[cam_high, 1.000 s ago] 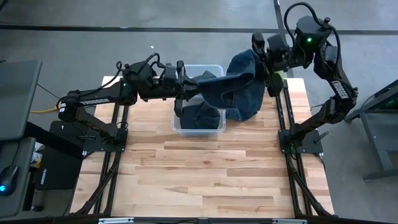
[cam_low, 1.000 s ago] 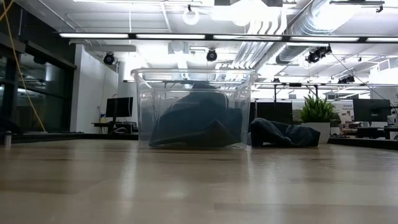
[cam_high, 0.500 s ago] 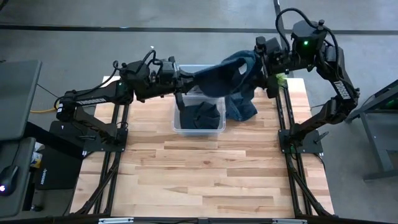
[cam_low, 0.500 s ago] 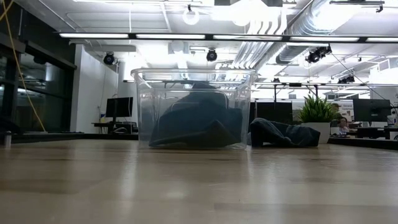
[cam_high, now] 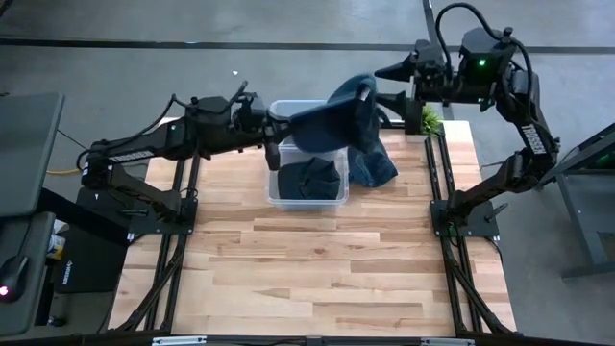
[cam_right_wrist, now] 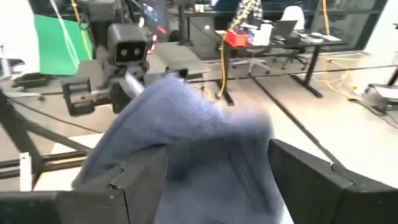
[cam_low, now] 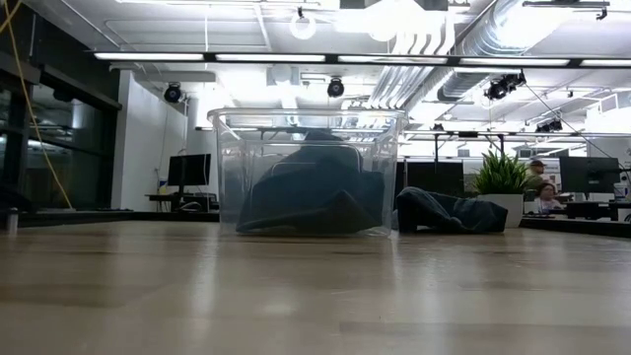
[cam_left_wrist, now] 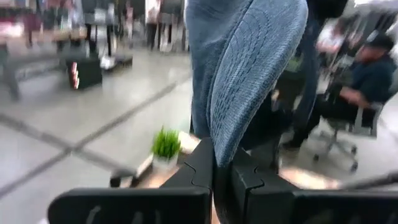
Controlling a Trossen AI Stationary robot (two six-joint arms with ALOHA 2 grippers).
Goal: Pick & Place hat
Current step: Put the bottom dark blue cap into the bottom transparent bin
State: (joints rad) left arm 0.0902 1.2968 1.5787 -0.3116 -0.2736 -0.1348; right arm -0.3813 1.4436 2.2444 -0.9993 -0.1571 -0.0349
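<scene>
Your left gripper [cam_left_wrist: 215, 177] was clamped tight on the blue hat [cam_high: 336, 120], fingers pinched together on an edge of the fabric, so that arm alone was carrying it. In the left wrist view the stitched blue cloth rose straight out from between the two dark fingers [cam_left_wrist: 193, 171]. From above, the hat was lifted up over the back rim of the clear plastic bin [cam_high: 274, 197], which sat on the wooden table [cam_high: 317, 279], with part of the hat draping down on the bin's right side.

Your right gripper [cam_high: 392, 85] sat just to the right of the hat with its jaws spread wide apart, holding nothing. The right wrist view showed the blue fabric bunched between the two open fingers [cam_right_wrist: 140, 180], but you couldn't tell from it whether they touched it at all.

Inside the bin there was a dark folded garment [cam_high: 307, 180], and the low view showed it piled against the bin's clear wall [cam_low: 296, 177]. Another dark heap of cloth [cam_low: 439, 212] lay on the table just beside the bin. A small green plant [cam_high: 429, 117] stood at the table's back right corner, near the right arm.

Beyond the table, a person [cam_left_wrist: 364, 74] was sitting on an office chair in the room.
</scene>
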